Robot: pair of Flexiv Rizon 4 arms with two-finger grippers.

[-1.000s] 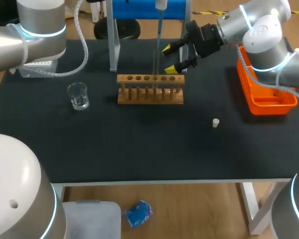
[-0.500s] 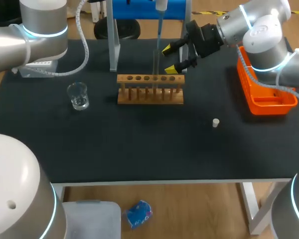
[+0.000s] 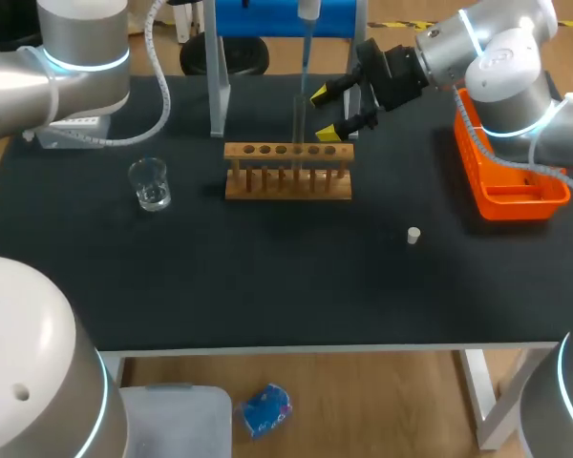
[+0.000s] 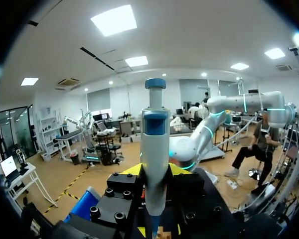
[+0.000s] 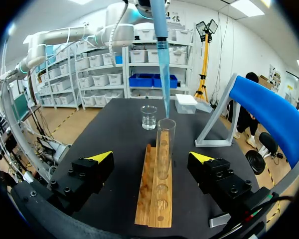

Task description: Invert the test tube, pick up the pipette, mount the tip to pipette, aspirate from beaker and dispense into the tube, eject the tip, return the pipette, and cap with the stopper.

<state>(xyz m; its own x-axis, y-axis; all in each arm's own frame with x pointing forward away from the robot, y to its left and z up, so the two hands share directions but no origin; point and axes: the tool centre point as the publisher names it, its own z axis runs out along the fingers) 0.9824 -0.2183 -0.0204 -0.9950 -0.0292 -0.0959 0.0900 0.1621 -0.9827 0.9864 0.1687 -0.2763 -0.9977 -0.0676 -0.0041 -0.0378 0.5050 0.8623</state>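
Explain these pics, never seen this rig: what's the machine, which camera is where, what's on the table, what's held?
Two robot arms work at a black table. The head view looks down from above and behind; each round picture comes from a camera on one arm's wrist. On the table: a wooden rack with a glass test tube upright in it, a beaker, a small white stopper and an orange basket. The left gripper is shut on a pipette, whose blue tip hangs at the tube's mouth. The right gripper is open, one finger on each side of the tube, touching nothing.
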